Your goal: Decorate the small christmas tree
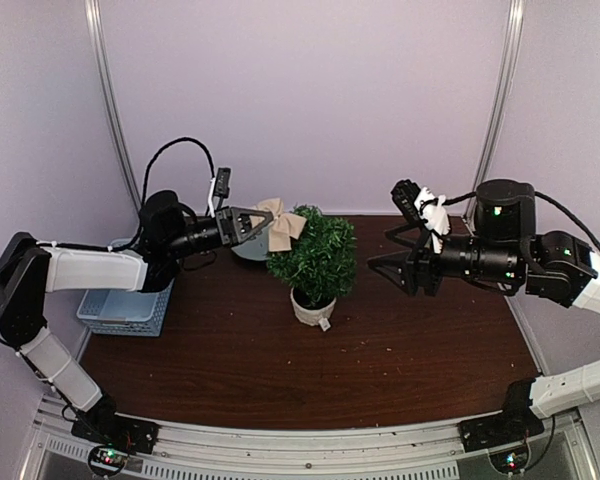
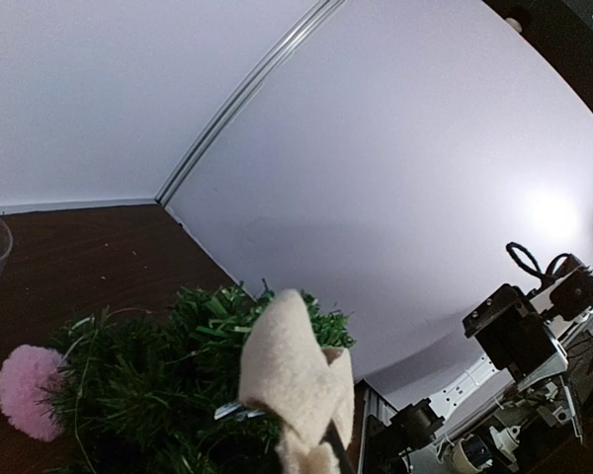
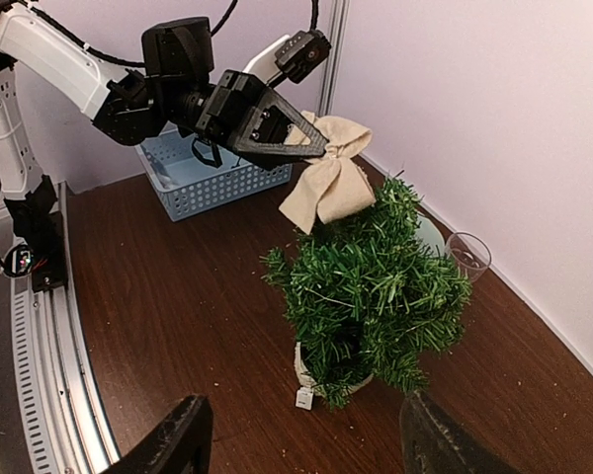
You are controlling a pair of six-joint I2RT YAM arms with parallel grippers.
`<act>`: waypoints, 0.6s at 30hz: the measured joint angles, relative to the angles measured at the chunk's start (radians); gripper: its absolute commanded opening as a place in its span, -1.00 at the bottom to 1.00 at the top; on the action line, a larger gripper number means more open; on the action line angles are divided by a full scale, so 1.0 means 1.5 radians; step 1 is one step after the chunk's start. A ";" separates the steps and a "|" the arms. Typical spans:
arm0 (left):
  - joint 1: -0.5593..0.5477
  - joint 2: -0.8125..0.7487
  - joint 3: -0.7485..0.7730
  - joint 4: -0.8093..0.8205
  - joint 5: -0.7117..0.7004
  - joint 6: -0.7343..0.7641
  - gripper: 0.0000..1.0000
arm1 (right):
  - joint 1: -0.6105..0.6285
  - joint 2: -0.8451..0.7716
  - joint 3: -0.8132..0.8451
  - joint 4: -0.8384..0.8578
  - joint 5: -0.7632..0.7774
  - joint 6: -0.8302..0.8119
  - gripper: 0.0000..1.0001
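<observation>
The small christmas tree (image 1: 315, 260) is seen standing upright in its off-white pot (image 1: 312, 305), around the middle of the dark wooden surface (image 1: 280, 380) and somewhat nearer the far edge. Up at the crown, a beige fabric bow (image 1: 283, 225) is pinched at its knot by the left fingers (image 1: 258, 226), which are pressed together on it. The bow's tails are hung right at the topmost needles, on the side facing the left edge; whether cloth and needles actually touch cannot be told.

A pink pompom (image 2: 28, 390) is picked up in the left wrist view, sitting at the edge of the foliage.

Over toward the right edge, the right fingers (image 1: 385, 252) are held spread wide with nothing between them, raised above the surface and apart from the tree.

Behind the tree, toward the far edge, a clear glass cup (image 3: 467, 255) is set upright. A pale round dish (image 1: 242, 252) there is partly hidden by the foliage and the left arm. A light blue slotted basket (image 1: 125, 310) is parked at the left edge, beneath the left arm. A small white tag (image 1: 325, 323) is seen lying at the foot of the pot.
</observation>
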 measured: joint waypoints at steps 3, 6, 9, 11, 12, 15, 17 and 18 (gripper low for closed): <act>-0.006 -0.001 0.000 0.031 0.001 -0.022 -1.00 | 0.000 0.001 0.000 0.001 0.000 0.000 0.33; -0.014 -0.003 0.000 0.038 0.001 -0.040 -1.00 | 0.000 0.002 0.000 0.004 0.000 0.000 0.33; -0.020 -0.004 0.001 0.040 0.001 -0.063 -1.00 | 0.000 0.004 0.000 0.005 0.000 0.000 0.33; -0.022 -0.004 0.001 0.040 0.001 -0.082 -1.00 | 0.000 0.004 0.000 0.005 0.000 0.000 0.34; -0.022 -0.004 0.001 0.040 0.001 -0.085 -1.00 | 0.000 0.004 0.000 0.005 0.000 0.000 0.33; -0.022 -0.004 0.001 0.040 0.000 -0.106 -1.00 | 0.000 0.005 0.000 0.005 0.000 0.001 0.34; -0.022 -0.003 0.001 0.039 -0.001 -0.115 -1.00 | 0.000 0.005 0.000 0.005 0.000 0.002 0.34; -0.022 -0.002 0.002 0.039 -0.001 -0.116 -1.00 | 0.000 0.005 0.000 0.006 0.000 0.002 0.34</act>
